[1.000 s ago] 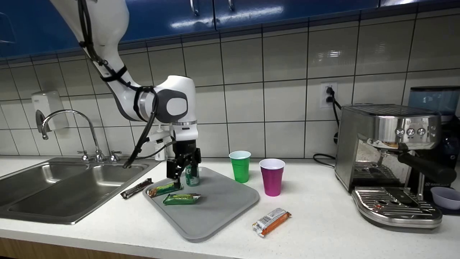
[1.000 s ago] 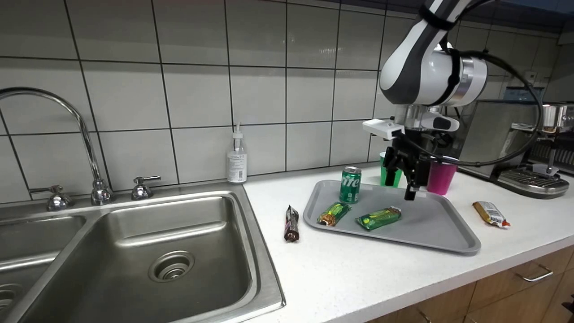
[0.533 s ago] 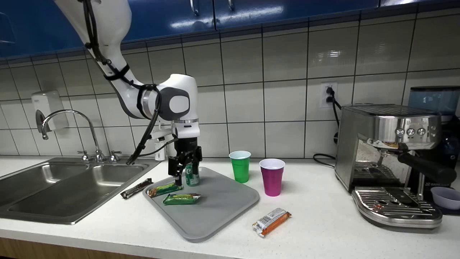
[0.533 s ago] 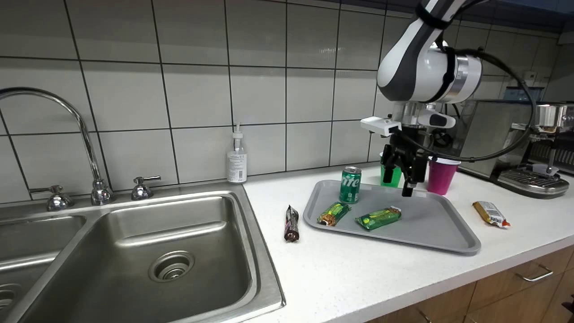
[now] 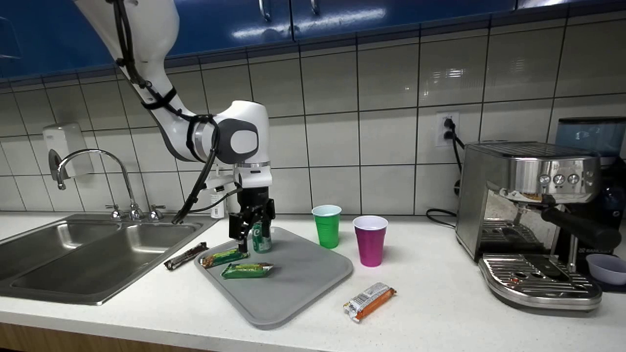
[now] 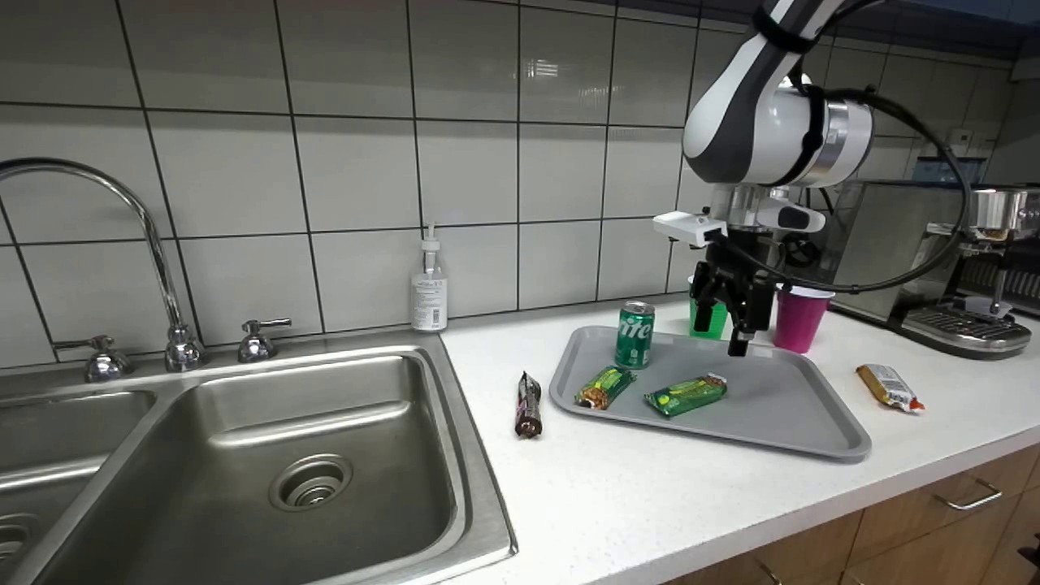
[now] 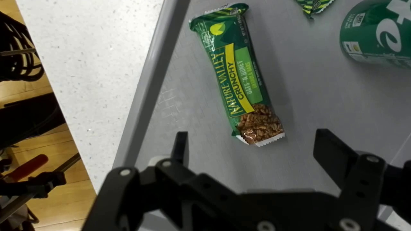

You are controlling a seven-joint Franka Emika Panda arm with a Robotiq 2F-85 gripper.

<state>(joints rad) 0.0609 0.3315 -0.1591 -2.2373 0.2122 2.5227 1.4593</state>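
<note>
My gripper (image 7: pixel 252 152) hangs above the grey tray (image 6: pixel 780 406) with its fingers spread wide and nothing between them. Nearest to it is a green granola bar (image 7: pixel 236 73), flat on the tray. In the wrist view its brown end points toward the gap between the fingers, apart from both. A second green bar (image 6: pixel 605 387) lies farther along the tray, only its tip showing in the wrist view. The green soda can (image 6: pixel 634 335) stands upright near the tray's back. In an exterior view the gripper (image 5: pixel 255 239) partly covers the can.
A green cup (image 5: pixel 327 226) and a magenta cup (image 5: pixel 370 241) stand behind the tray. An orange-wrapped bar (image 5: pixel 369 301) and a dark-wrapped bar (image 6: pixel 528 405) lie on the counter. The sink (image 6: pixel 325 487), soap bottle (image 6: pixel 429 284) and espresso machine (image 5: pixel 530 220) flank the tray.
Compared with a second ago, my gripper has shifted slightly toward the back wall. Over the last half second it has held still. The bars, can, cups and tray have not moved.
</note>
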